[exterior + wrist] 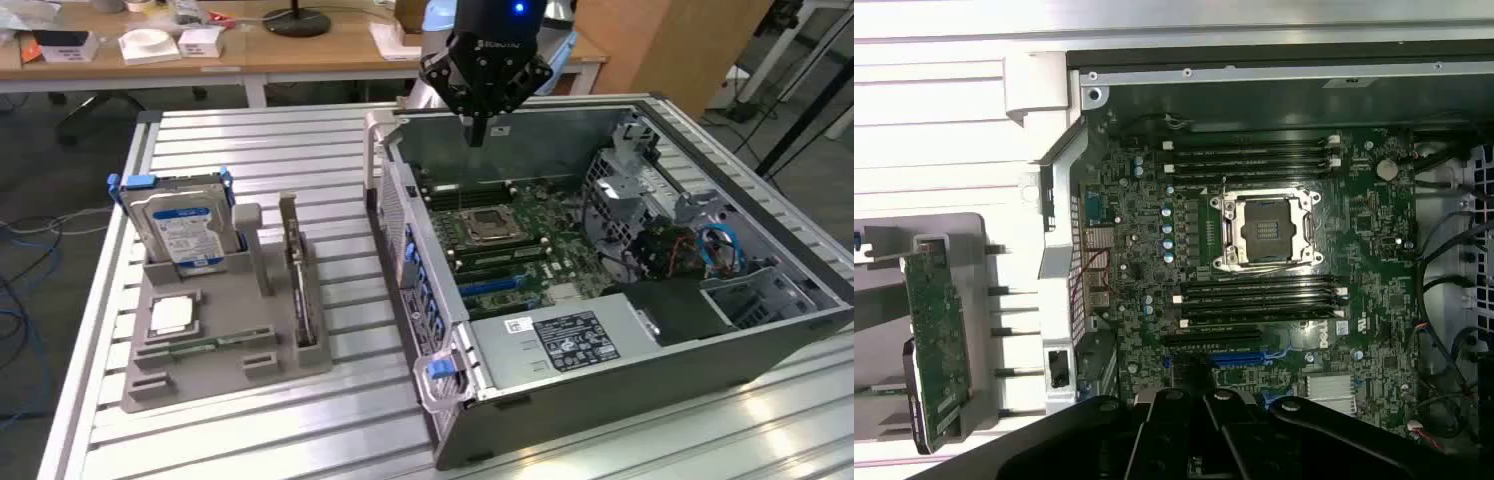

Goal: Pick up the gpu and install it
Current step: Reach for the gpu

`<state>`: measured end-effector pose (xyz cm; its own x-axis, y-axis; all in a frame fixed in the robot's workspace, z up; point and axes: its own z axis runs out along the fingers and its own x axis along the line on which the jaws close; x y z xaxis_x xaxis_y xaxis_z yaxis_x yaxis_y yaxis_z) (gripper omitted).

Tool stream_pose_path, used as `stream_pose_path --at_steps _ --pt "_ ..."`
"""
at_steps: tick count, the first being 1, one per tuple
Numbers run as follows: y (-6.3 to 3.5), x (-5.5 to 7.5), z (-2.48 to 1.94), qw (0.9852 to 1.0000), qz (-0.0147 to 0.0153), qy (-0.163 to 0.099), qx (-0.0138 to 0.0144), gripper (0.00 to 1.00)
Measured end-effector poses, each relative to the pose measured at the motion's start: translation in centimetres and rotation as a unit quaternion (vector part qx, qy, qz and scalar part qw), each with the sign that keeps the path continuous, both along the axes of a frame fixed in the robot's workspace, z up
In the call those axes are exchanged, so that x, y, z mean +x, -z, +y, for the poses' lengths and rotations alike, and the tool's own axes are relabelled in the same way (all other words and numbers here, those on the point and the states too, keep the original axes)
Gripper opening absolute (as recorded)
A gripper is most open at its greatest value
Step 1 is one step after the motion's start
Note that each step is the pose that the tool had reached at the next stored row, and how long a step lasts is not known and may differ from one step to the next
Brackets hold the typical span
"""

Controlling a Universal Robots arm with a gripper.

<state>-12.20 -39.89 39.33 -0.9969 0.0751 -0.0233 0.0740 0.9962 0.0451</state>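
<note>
Green gpu [939, 340] upright in grey holder [227, 345]

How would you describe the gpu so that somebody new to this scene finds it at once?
On the slatted metal table, look at the grey holder beside the open computer case. The gpu stands on edge in the holder's slot nearest the case. Unlike the blue-labelled hard drive next to it, it is a thin green card.

Soft, even room light falls from above. The ribbed silver aluminium counter [267, 140] glares brightly at the near corner on the exterior view's right. The open dark-grey computer case [601, 405] is shadowed along its far inner wall. In the wrist view the counter washes out to white, the green motherboard [1374, 220] sits dim, and the black hand [1204, 410] is a dark mass.
</note>
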Motion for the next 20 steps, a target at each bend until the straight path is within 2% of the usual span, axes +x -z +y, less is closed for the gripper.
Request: stream_pose_path --at_steps 10,20 --pt "0.0 -0.2 0.0 1.0 0.0 0.0 0.0 0.11" --pt "0.02 -1.1 0.0 1.0 0.0 0.0 0.0 0.11"
